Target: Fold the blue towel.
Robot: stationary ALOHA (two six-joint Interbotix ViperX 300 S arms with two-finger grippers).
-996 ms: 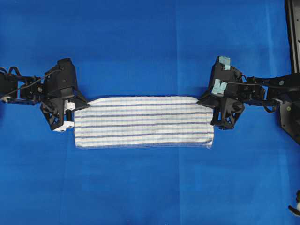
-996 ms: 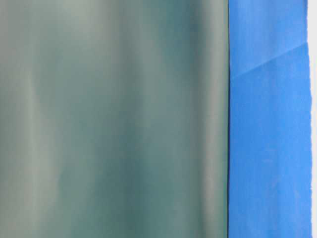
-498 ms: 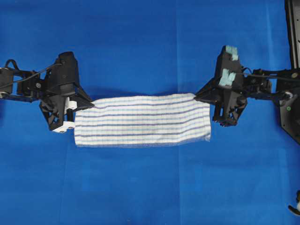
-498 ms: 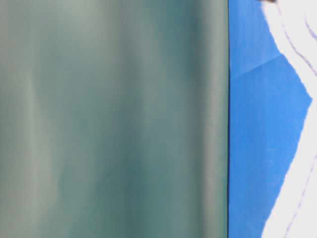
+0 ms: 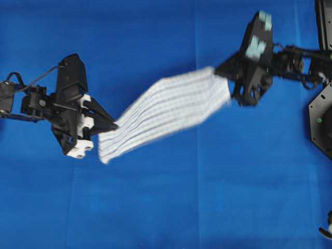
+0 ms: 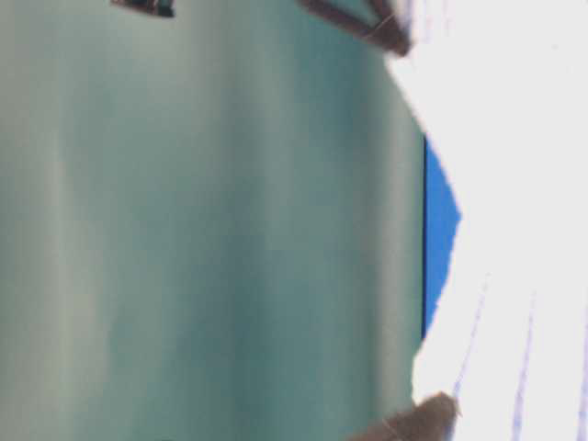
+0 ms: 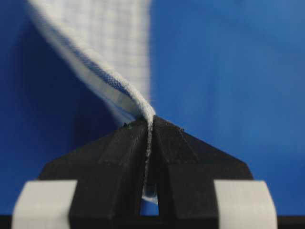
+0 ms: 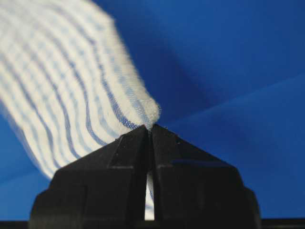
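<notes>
My left jaws (image 5: 111, 126) and right jaws (image 5: 220, 69) each pinch an end of the towel (image 5: 166, 106), slung from 8 to 2 o'clock.

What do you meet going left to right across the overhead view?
Left hand, shut on one end of the towel → the towel, stretched up to the right → right hand, shut on its other end. All of it is above the blue sheet.

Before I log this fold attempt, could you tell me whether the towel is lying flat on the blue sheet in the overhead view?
No: the blue-striped white towel hangs stretched and slanted between the left gripper and the right gripper.
</notes>
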